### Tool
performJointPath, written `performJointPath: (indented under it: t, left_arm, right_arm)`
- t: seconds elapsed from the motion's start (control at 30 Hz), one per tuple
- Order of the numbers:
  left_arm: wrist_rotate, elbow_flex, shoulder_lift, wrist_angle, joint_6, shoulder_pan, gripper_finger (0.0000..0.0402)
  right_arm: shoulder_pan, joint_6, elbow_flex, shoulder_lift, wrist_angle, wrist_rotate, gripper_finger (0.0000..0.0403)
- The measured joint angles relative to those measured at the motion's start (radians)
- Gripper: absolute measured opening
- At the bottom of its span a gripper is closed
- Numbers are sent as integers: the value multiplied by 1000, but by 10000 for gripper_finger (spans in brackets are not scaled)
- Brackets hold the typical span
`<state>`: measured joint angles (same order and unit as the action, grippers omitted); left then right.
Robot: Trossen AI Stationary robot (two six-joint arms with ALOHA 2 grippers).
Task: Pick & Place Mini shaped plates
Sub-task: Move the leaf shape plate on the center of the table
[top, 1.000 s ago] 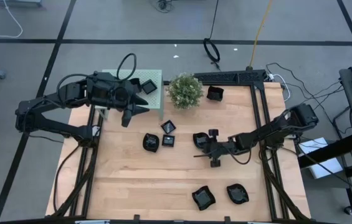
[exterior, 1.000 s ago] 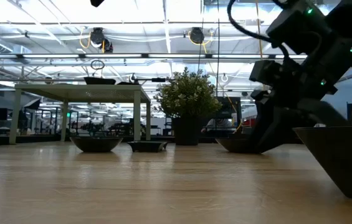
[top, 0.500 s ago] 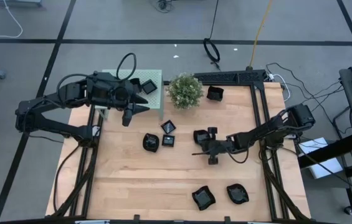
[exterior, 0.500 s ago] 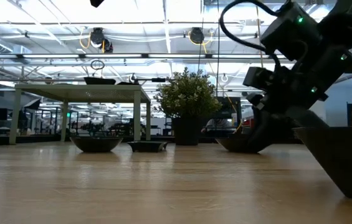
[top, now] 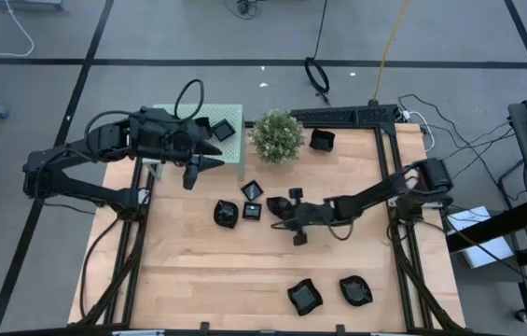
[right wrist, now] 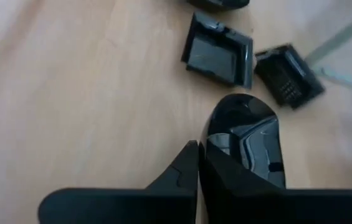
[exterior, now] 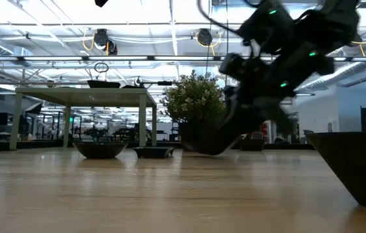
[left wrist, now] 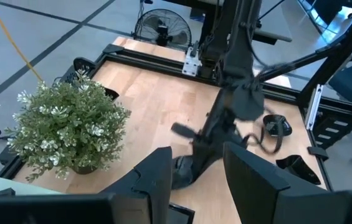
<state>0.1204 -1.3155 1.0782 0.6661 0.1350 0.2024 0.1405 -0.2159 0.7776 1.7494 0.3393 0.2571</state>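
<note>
My right gripper (top: 282,209) reaches from the table's right to its middle and is shut on a black wavy-rimmed mini plate (right wrist: 245,140), which also shows in the low view (exterior: 207,141). Just to its left, three more black plates rest on the wood: a wavy one (top: 227,214) and two square ones (top: 253,210) (top: 252,190). Others lie at the far side (top: 322,140) and the near side (top: 304,296) (top: 355,290). My left gripper (top: 211,154) hangs open and empty over the small green table (top: 235,117), where another plate (top: 218,129) lies. My right gripper pinches the wavy plate's rim (right wrist: 212,138) between its two fingers, on the side of the plate toward the arm. The fingers come slanting down from the table's right. The plate sticks out beyond the fingertips, tilted; I cannot tell whether its lower edge touches the table.
A green leafy potted plant (top: 277,135) stands at the far middle, just beyond the held plate. The small green table stands on thin legs at the far left. Bare wood lies at the near left (top: 188,280).
My right gripper has gone toward the table's left with the wavy plate, which has moved from right of the table's middle to close beside the two square plates and now sits tipped in the hold. My left arm has kept still.
</note>
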Motion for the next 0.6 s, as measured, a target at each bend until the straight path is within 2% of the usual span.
performJointPath:
  t: [0.27, 0.33, 0.47, 0.6]
  left_arm:
    - [0, 0, 0, -3, 29, 0, 147]
    - [0, 0, 0, -3, 31, 0, 147]
    - [0, 0, 0, -2, 34, 0, 147]
    - [0, 0, 0, -3, 34, 0, 147]
  right_arm:
    - [-46, -165, 157, 189, 7, 2, 1]
    - [-53, -180, 205, 220, 7, -31, 1]
    - [-56, -185, 283, 239, -7, -104, 1]
    - [-56, -114, 314, 234, -8, -106, 1]
